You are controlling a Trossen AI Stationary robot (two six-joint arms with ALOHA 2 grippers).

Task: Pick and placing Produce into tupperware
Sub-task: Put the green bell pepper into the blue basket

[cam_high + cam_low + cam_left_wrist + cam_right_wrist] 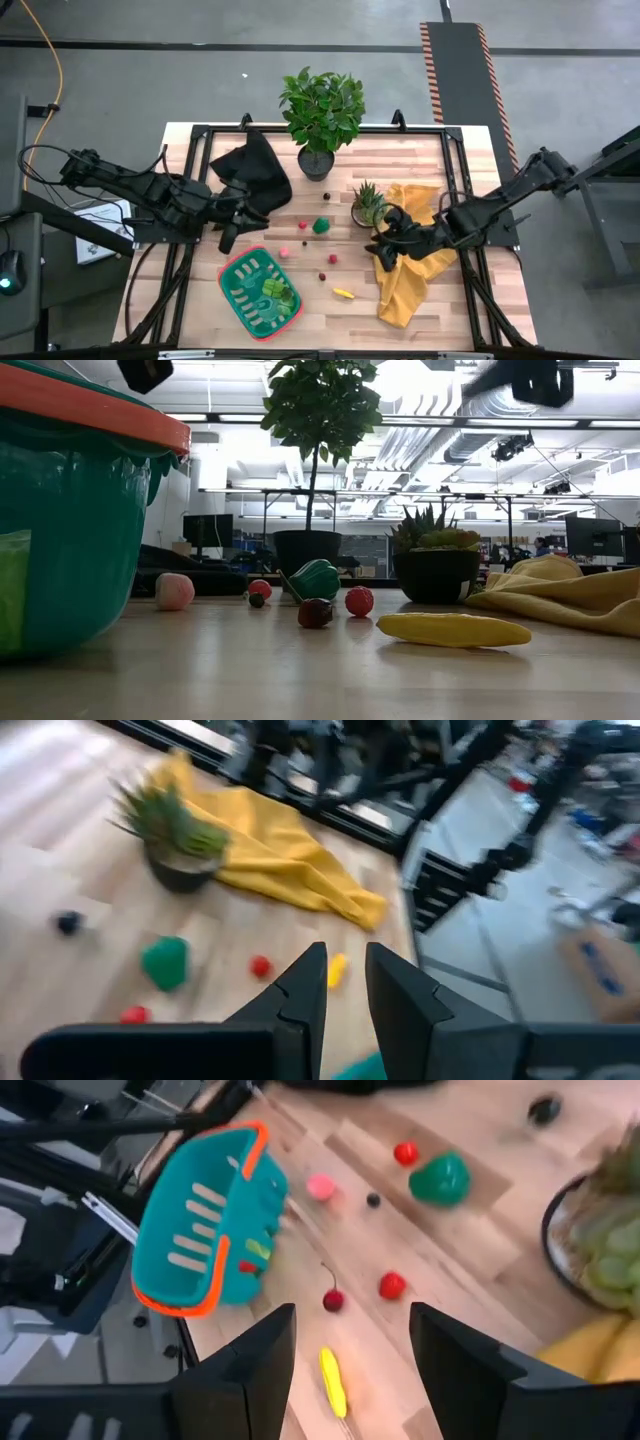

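The tupperware [243, 283], green with a red rim, rests on the table near the front left with green and yellow pieces [276, 291] inside. Loose produce lies to its right: a green pepper [321, 226], a pink piece [284, 252], red pieces [332, 259], a dark cherry [322, 275] and a yellow piece [343, 293]. My left gripper [228, 238] hangs above the table just beyond the tupperware, its fingers [300, 995] narrowly open and empty. My right gripper [383, 248] hovers partly open and empty [352, 1312] right of the produce, over the yellow cloth's edge.
A large leafy potted plant [322, 110] stands at the far edge, and a small spiky potted plant [368, 203] stands beside my right gripper. A yellow cloth [410, 265] lies at the right. A black cloth [255, 170] lies at the far left.
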